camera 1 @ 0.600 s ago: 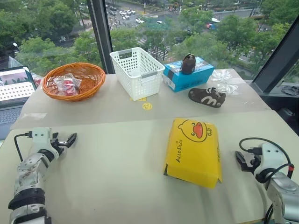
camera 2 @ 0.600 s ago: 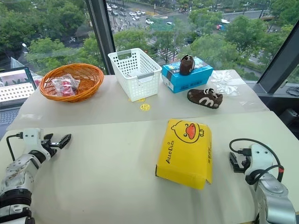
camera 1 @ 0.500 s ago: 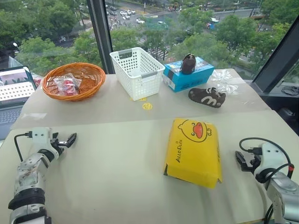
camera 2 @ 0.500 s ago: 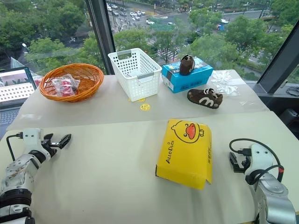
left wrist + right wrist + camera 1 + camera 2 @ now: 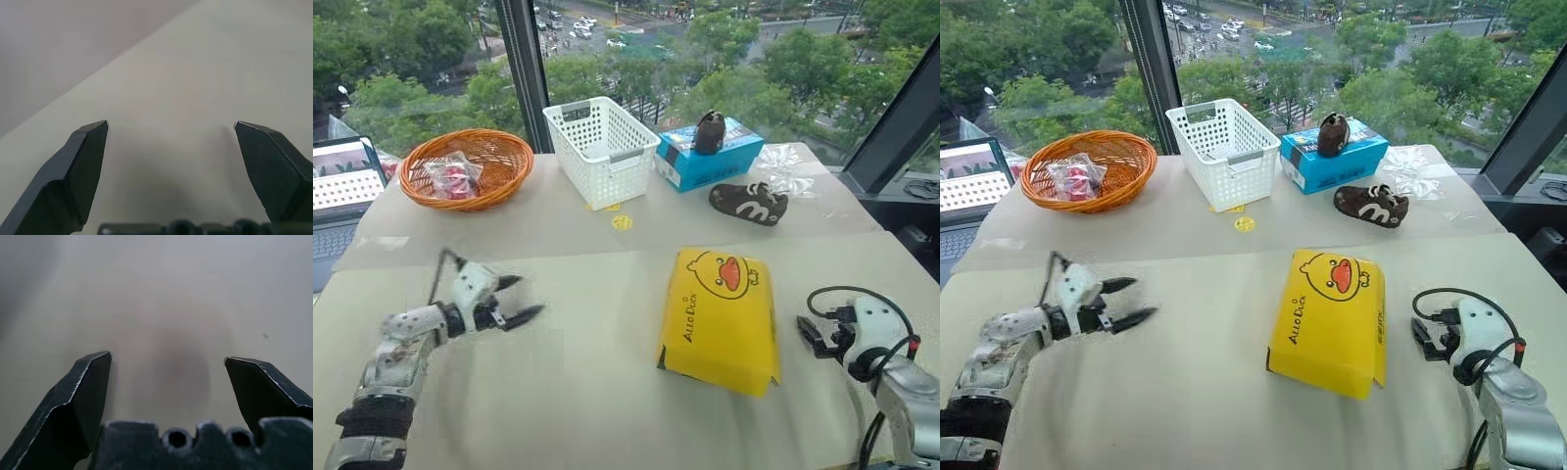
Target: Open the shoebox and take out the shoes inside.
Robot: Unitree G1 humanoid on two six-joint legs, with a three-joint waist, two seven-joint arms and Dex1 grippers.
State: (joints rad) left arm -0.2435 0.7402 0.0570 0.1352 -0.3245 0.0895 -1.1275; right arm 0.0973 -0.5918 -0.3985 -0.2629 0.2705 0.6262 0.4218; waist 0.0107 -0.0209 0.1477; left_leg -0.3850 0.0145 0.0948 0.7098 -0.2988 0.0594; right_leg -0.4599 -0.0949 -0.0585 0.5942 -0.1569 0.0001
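Nearest the robot, the left claw [image 5: 514, 300] hung over the bare pale counter [image 5: 578, 392] with its two black fingers spread wide and nothing between them, pointing across toward the right side. The right claw [image 5: 806, 333] sat low near the counter's right edge, its fingers likewise parted and empty, just beside the shoebox [image 5: 721, 318] but not touching it. The shoebox lay flat between the two claws, closer to the right one, its yellow lid closed, the duck face toward the far end and the lettering along its left side. The shoes inside could not be seen.

Beyond a seam in the counter cover lay a small yellow sticker [image 5: 622, 222]. Farther back, a brown shoe with white marks [image 5: 748, 203] lay on its side to the right. At the far edge stood an orange wicker basket [image 5: 465, 168] holding a wrapped packet, a white plastic basket [image 5: 600, 151] and a blue box [image 5: 708, 156] with a second brown shoe [image 5: 708, 132] on top. A laptop [image 5: 344, 191] stood at the far left.
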